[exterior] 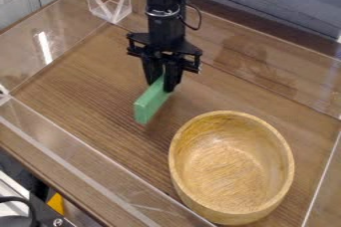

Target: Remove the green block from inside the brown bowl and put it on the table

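Claw (166,75) closed on upper end of green block (151,103), hanging tilted, low above table (80,92), beside empty brown bowl (232,164): ready for laying down.

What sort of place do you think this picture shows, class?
Probably a robot test bench: a dark wood-grain table fenced by clear acrylic walls, where a black gripper holds a green block beside a round wooden bowl.
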